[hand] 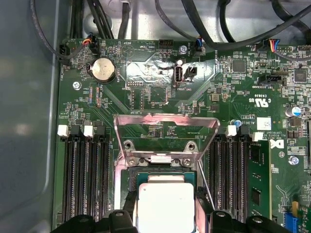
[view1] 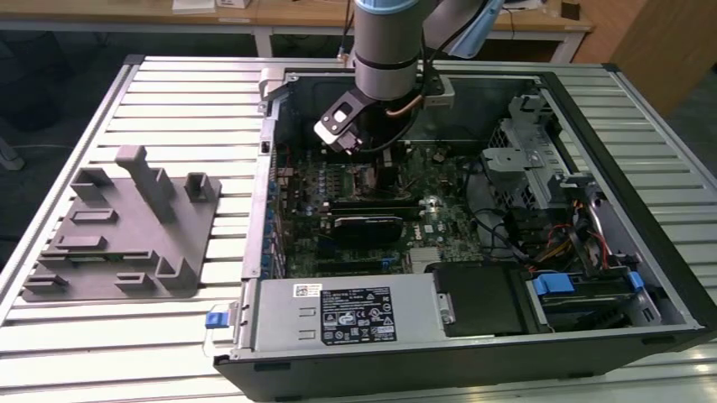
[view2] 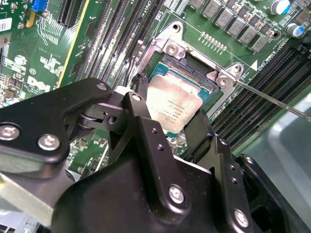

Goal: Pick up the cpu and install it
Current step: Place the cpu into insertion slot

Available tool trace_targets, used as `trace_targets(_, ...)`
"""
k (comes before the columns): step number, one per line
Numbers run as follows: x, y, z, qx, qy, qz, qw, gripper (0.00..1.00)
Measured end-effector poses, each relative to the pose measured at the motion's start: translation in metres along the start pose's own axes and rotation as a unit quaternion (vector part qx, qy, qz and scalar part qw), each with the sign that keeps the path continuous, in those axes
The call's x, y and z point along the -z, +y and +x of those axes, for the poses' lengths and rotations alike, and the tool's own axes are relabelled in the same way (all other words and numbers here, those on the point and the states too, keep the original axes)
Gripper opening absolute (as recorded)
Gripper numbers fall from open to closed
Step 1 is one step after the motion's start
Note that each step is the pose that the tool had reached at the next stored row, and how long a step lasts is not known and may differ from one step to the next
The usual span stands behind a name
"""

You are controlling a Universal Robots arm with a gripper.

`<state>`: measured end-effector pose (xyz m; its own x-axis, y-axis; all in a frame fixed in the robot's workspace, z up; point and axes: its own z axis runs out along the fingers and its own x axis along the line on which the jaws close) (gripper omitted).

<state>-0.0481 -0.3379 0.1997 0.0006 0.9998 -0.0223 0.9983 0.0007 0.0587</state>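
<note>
- Silvery flat square cpu [view2: 175, 99]: clenched in black two-finger gripper [view2: 170, 109], just above open metal-framed socket [view2: 189, 68], far part of green motherboard [view1: 448, 218].
- Risk: misaligned lowering could bend socket pins.

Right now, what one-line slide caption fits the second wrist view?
Black gripper, jaws clamped on the silvery-white square CPU, holding it at the open metal-framed motherboard socket.

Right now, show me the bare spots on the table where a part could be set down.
The slatted table is bare between the grey tray and its far edge, on the tray's near side, and along the exterior view's right of the computer case. Inside the case it is crowded: motherboard, cables, and the jaws shut on the cpu.
</note>
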Motion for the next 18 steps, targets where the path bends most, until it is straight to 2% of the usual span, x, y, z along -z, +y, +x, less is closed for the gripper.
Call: trace_targets(18, -0.0061, -0.0006, 0.0021, 0.000, -0.0002, 0.0021, 1.0000, 0.55)
